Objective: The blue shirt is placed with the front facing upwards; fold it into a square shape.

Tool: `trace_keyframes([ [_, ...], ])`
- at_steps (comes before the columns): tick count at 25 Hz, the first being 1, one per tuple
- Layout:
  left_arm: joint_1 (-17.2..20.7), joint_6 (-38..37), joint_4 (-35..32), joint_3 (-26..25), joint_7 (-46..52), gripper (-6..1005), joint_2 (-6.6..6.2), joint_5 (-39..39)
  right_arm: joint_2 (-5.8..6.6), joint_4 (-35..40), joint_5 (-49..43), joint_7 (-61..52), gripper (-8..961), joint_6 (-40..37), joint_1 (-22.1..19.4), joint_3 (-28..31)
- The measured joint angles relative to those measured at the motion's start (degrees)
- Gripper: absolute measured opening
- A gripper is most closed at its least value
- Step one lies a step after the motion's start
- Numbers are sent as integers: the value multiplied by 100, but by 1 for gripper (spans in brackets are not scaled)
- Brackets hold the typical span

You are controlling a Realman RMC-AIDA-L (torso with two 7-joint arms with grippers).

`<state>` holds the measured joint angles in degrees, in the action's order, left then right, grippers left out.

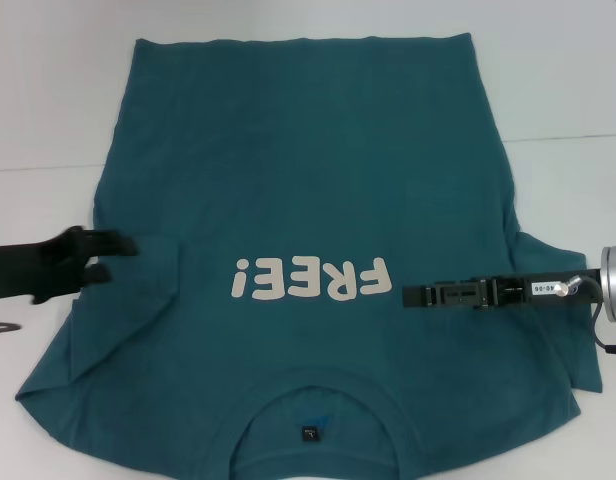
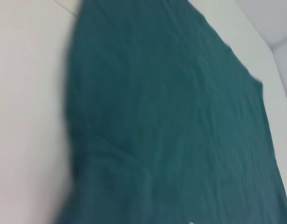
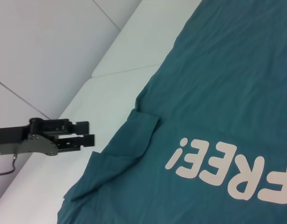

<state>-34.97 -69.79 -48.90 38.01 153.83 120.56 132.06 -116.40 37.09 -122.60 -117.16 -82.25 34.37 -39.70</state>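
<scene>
The blue shirt (image 1: 298, 190) lies flat on the white table, front up, its white "FREE!" print (image 1: 310, 279) near the middle. The collar (image 1: 313, 400) with its dark label is at the near edge and the hem is far. The sleeve on the left (image 1: 138, 290) is folded inward onto the body, as the right wrist view also shows (image 3: 134, 140). My left gripper (image 1: 113, 257) hovers at the shirt's left edge beside that fold, open and holding nothing (image 3: 86, 132). Over the shirt just right of the print reaches my right gripper (image 1: 408, 297), lying above the spread right sleeve (image 1: 548, 270).
The white table (image 1: 48, 110) shows bare on the left, right and far sides of the shirt. A seam line (image 1: 38, 168) runs across the table. The shirt's near edge runs out of the head view.
</scene>
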Motion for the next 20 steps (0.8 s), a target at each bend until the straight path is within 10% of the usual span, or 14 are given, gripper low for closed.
trace_keyframes([
  [5,232,55,60,-145,-310,566,-210,-30,8,0,0,0,884,-1,10,-1],
  [20,292,508,455,-193,-829,755,-288,364,21,0,0,0,880,-4,23,-23],
])
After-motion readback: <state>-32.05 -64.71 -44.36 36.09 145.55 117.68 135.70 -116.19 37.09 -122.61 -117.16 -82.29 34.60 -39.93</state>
